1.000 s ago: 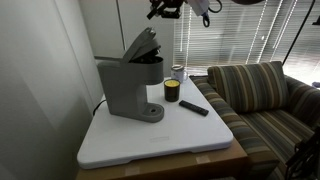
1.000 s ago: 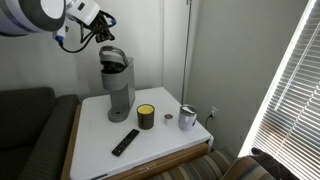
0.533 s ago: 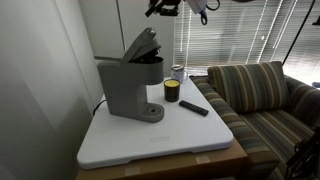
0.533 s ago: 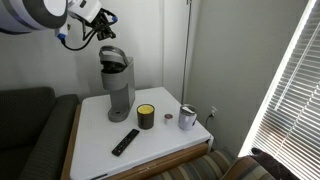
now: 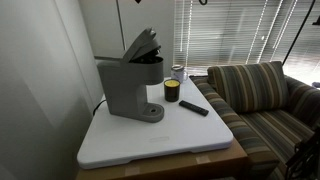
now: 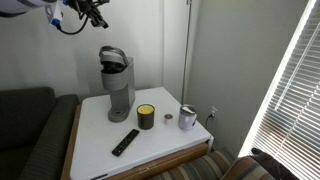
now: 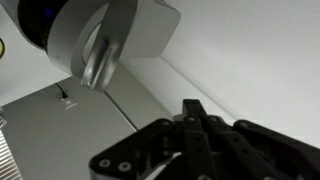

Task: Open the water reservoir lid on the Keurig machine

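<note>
The gray Keurig machine stands at the back of the white table, and also shows in an exterior view. Its water reservoir lid is tilted up and stands open; in an exterior view it rises above the machine's top. In the wrist view the machine's raised lid lies below and ahead of me. My gripper is high above the machine, apart from it. Its fingers are pressed together and hold nothing. It is out of view in the exterior view facing the couch.
A yellow-and-black jar, a black remote and a white mug sit on the white table. A striped couch stands beside it. Window blinds are behind.
My gripper has risen up and away from the machine, leaving the top of one exterior view. The lid stays raised. Nothing on the table moved.
</note>
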